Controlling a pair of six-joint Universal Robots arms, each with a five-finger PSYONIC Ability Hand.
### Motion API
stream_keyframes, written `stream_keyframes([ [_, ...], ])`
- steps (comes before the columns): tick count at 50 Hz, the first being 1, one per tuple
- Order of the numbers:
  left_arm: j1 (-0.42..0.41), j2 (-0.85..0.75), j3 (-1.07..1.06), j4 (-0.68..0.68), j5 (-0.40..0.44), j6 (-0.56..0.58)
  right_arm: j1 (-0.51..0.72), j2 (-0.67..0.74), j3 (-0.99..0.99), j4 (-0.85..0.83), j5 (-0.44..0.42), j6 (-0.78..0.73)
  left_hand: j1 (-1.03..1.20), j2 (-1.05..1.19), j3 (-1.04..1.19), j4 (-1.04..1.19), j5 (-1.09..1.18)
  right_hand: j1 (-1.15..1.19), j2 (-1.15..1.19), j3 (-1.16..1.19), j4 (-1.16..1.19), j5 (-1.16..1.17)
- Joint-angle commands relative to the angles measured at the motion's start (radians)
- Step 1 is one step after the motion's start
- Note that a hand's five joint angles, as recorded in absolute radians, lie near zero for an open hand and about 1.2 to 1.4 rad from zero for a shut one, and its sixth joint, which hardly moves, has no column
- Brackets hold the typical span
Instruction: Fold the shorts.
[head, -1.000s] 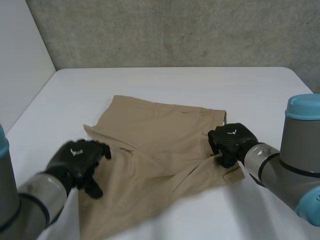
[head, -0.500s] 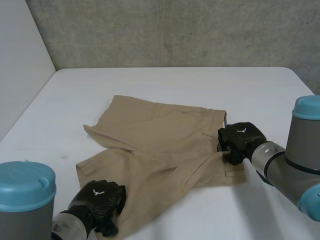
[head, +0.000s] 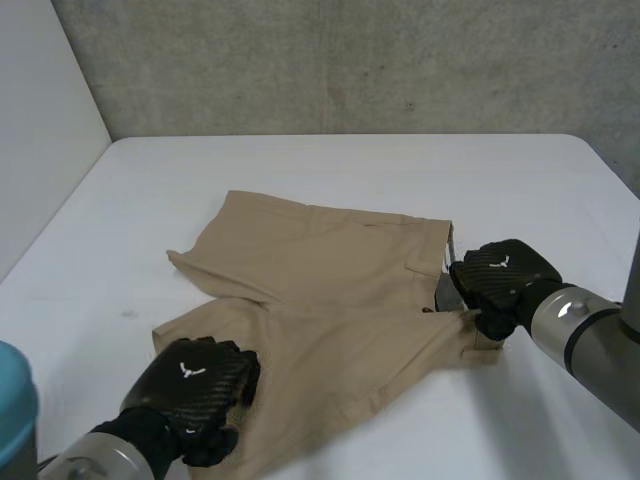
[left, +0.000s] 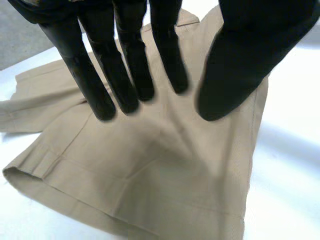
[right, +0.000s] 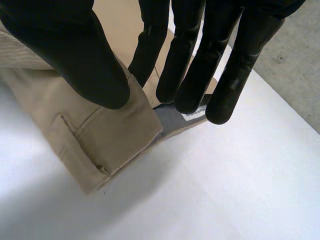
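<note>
Fingers (right: 189, 65) and thumb of my right hand (head: 503, 277) pinch the near waistband corner of the shorts (head: 330, 285), grey lining showing. My left hand (head: 195, 385) holds straight, parted fingers over the near leg's hem, gripping nothing; I cannot tell if they touch. The tan shorts lie open and mostly flat. I judge the first fold is only starting: my left hand must pinch its hem, then both carry the near half over the far half. White table (head: 350, 165) surrounds the shorts; a grey wall (head: 350, 60) rises beyond them.

White table (head: 330, 160), grey concrete wall (head: 350, 60), white side panel (head: 40, 120)
</note>
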Motion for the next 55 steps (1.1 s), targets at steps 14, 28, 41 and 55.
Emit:
stream_keyframes([
  [14, -0.014, -0.134, -0.07, 0.047, -0.009, -0.016, -0.01, 0.057, 0.01, -0.077, 0.003, 0.049, -0.36, -0.388, -0.413, -0.411, -0.414, 0.451, 0.221, 0.204, 0.203, 0.232],
  [28, -0.036, -0.228, -0.052, 0.144, -0.049, -0.013, -0.01, 0.055, 0.021, -0.097, 0.001, 0.055, -0.207, -0.235, -0.261, -0.258, -0.261, 0.451, 0.221, 0.204, 0.203, 0.232],
  [41, -0.106, -0.269, -0.03, 0.162, -0.118, -0.013, -0.011, 0.057, 0.022, -0.105, 0.001, 0.057, 0.056, 0.028, 0.003, 0.005, 0.002, 0.451, 0.221, 0.204, 0.203, 0.232],
  [55, -0.131, -0.156, 0.029, 0.104, -0.188, 0.006, -0.011, 0.02, 0.027, -0.073, 0.006, 0.028, 0.644, 0.616, 0.59, 0.593, 0.59, 0.451, 0.221, 0.204, 0.203, 0.232],
])
